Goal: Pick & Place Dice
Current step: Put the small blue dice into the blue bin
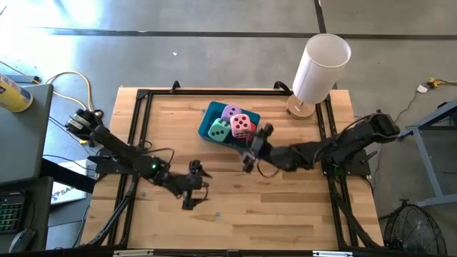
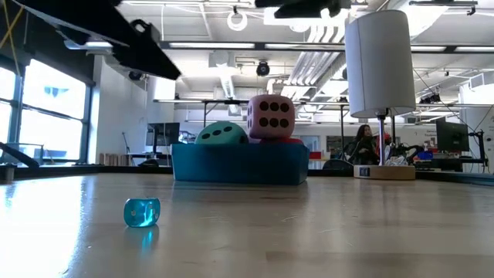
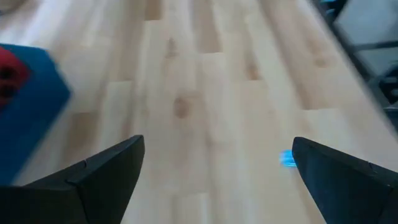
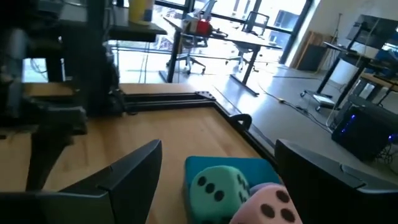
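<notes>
A teal tray (image 1: pixel 206 121) sits at the table's far middle and holds the dice. The lilac die (image 1: pixel 232 112), the mint green die (image 1: pixel 219 130) and the pink die (image 1: pixel 243 125) show from above. The pink one (image 2: pixel 270 117) rides higher than the mint one (image 2: pixel 222 134). Only a sliver of the red die (image 3: pixel 11 71) shows. My right gripper (image 1: pixel 255 148) hangs open just off the tray's near right side, and the dice (image 4: pixel 214 186) lie beyond its fingers. My left gripper (image 1: pixel 198 184) is open over bare wood, nearer the front edge.
A small clear blue die (image 2: pixel 142 212) lies alone on the wood near the front, also seen past my left fingers as a blue speck (image 3: pixel 286 158). A white cylinder lamp (image 1: pixel 321 68) on a wooden base stands at the far right. Black rails (image 1: pixel 139 128) frame the table.
</notes>
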Tool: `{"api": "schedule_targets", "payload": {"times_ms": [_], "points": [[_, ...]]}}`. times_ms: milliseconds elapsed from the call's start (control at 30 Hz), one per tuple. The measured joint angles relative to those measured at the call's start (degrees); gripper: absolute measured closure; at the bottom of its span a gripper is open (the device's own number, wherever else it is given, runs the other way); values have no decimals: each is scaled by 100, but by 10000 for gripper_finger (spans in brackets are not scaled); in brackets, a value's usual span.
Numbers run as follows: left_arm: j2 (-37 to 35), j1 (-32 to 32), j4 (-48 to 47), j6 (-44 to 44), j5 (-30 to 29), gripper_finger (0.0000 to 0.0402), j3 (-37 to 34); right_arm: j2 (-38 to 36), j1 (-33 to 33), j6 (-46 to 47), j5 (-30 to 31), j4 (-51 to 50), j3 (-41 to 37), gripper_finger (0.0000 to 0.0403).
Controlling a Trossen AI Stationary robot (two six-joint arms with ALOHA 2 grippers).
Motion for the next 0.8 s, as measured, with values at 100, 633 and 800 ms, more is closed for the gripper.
{"api": "schedule_targets", "payload": {"times_ms": [100,633,800], "points": [[1,-371,433,-217,0,2,-215,2,460,73,362,-172,0,98],[224,-1418,1054,-1020,-6,2,-434,48,1279,1401,745,-1293,0,98],[687,-1506,1412,-790,-12,2,-434,48,1540,1855,727,-1685,-2,98]]}}
